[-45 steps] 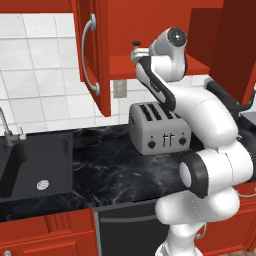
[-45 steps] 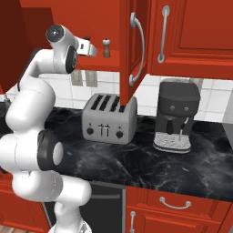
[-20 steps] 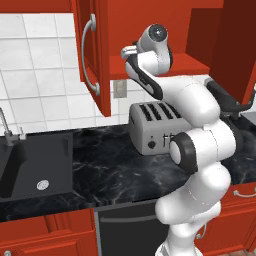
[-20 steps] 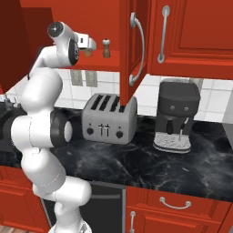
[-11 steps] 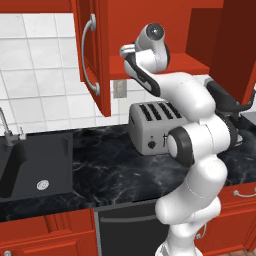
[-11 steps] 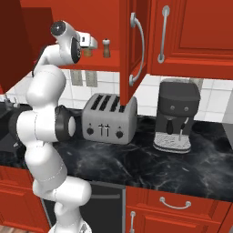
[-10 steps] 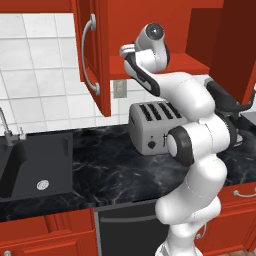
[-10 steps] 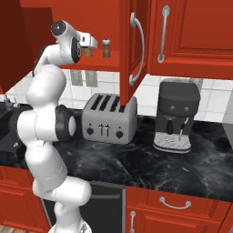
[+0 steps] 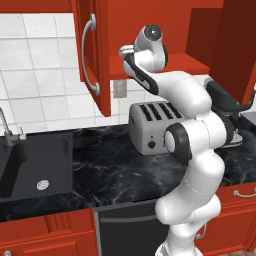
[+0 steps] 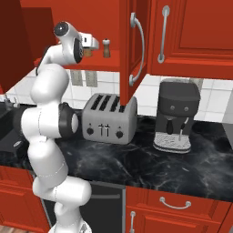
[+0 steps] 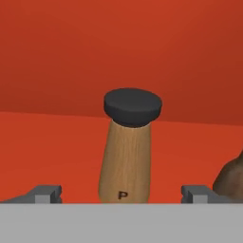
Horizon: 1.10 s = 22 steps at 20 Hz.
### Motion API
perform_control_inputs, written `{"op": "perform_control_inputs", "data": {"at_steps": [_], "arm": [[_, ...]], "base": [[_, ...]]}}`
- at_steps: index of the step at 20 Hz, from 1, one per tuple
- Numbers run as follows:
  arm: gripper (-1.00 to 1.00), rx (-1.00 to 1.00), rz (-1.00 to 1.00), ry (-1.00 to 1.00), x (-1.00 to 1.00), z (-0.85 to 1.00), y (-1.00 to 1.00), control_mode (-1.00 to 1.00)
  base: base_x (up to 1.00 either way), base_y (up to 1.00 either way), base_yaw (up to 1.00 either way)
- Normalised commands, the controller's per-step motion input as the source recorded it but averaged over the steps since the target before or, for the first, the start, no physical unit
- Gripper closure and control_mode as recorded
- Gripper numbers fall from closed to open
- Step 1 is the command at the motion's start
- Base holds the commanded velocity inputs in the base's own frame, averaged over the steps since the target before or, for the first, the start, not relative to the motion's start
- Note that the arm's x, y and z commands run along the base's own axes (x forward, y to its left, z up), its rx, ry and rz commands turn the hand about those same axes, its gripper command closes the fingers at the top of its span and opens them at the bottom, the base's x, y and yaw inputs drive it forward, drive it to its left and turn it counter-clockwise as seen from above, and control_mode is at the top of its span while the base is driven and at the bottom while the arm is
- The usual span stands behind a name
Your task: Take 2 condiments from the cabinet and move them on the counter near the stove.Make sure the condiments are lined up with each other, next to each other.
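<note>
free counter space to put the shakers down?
Bare counter between the sink and the toaster, and in front of the toaster. It is crowded between toaster and coffee machine.

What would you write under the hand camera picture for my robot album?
Open fingers reach either side of a dark-capped wooden pepper mill standing on the red cabinet shelf.

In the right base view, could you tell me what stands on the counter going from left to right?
Toaster → coffee machine, both on the black counter.
</note>
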Motion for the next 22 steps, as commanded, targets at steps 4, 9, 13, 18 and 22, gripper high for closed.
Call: {"op": "perform_control_inputs", "data": {"at_steps": [4,9,13,18,22], "arm": [[-1.0,0.0,0.0,0.0,0.16,-0.09,0.0,-1.0],[-1.0,0.0,0.0,0.0,0.13,-0.05,0.0,-1.0],[-1.0,0.0,0.0,0.0,0.15,-0.05,0.0,-1.0],[-1.0,0.0,0.0,0.0,0.13,-0.04,0.0,-1.0],[-1.0,0.0,0.0,0.0,0.13,-0.06,0.0,-1.0]], "base": [[0.0,0.0,0.0],[0.0,0.0,0.0],[0.0,0.0,0.0],[0.0,0.0,0.0],[0.0,0.0,0.0]]}}
